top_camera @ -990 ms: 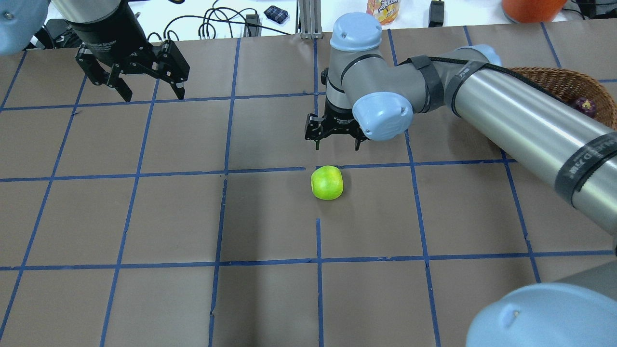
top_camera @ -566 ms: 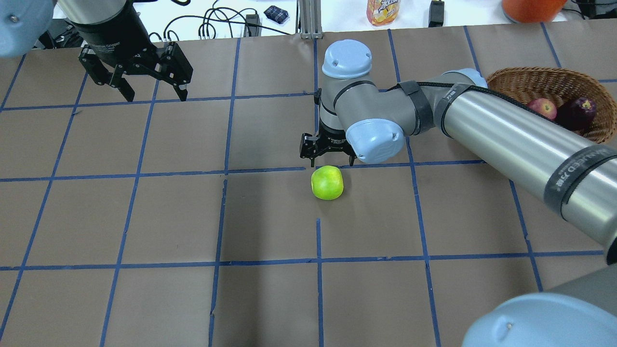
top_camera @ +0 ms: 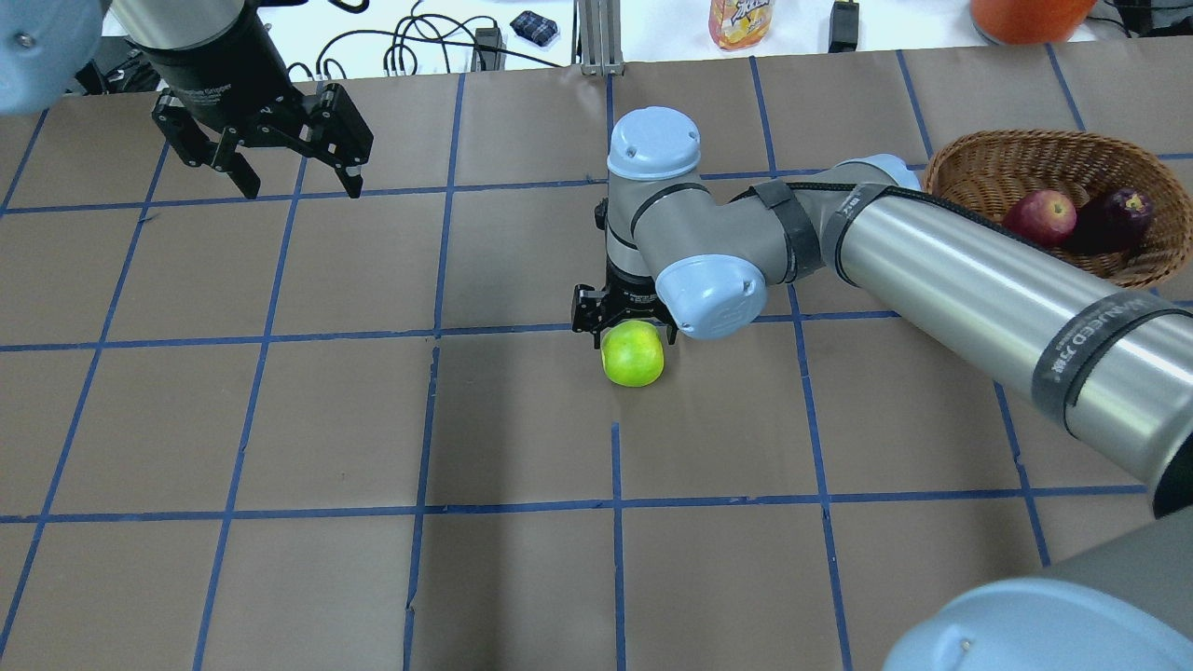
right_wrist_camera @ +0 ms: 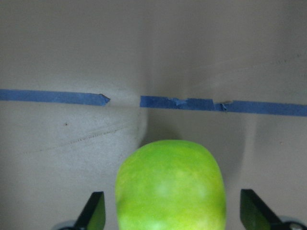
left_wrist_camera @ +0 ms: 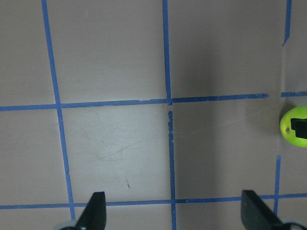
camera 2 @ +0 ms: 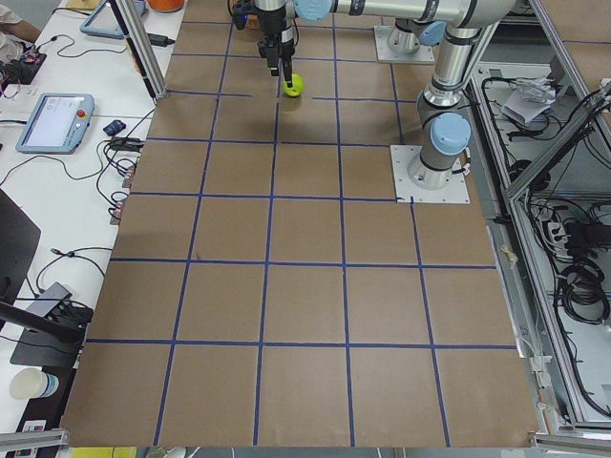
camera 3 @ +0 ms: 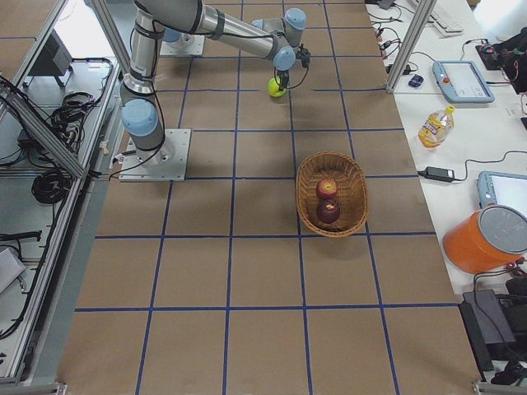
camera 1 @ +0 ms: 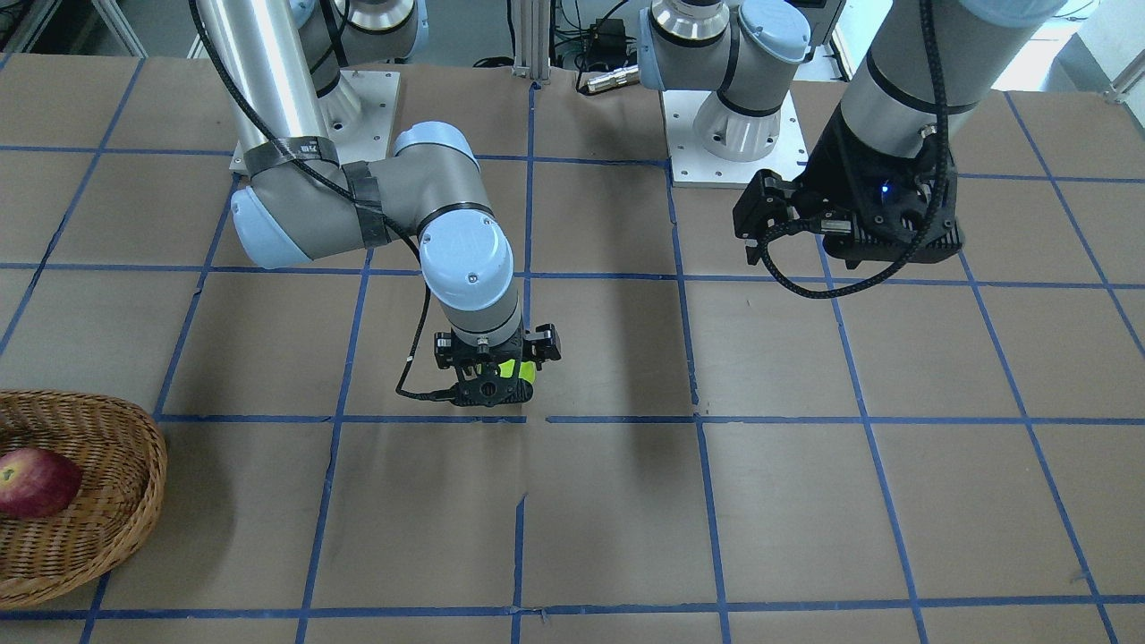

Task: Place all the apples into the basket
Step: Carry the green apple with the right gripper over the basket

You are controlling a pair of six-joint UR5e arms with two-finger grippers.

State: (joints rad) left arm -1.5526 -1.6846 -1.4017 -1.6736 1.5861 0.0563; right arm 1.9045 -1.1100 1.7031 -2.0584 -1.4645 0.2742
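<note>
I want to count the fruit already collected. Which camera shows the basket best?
The exterior right view: the whole basket shows, red apple and maroon apple inside. Overhead, the right arm hides part of its rim. Front-facing crops it at the edge. Others miss it.

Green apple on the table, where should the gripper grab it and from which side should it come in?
Grip the green apple across its widest middle, coming straight down from above. It is round, sits alone on the flat table, and nothing crowds its sides. The right gripper hangs open over it, fingers flanking both sides.
</note>
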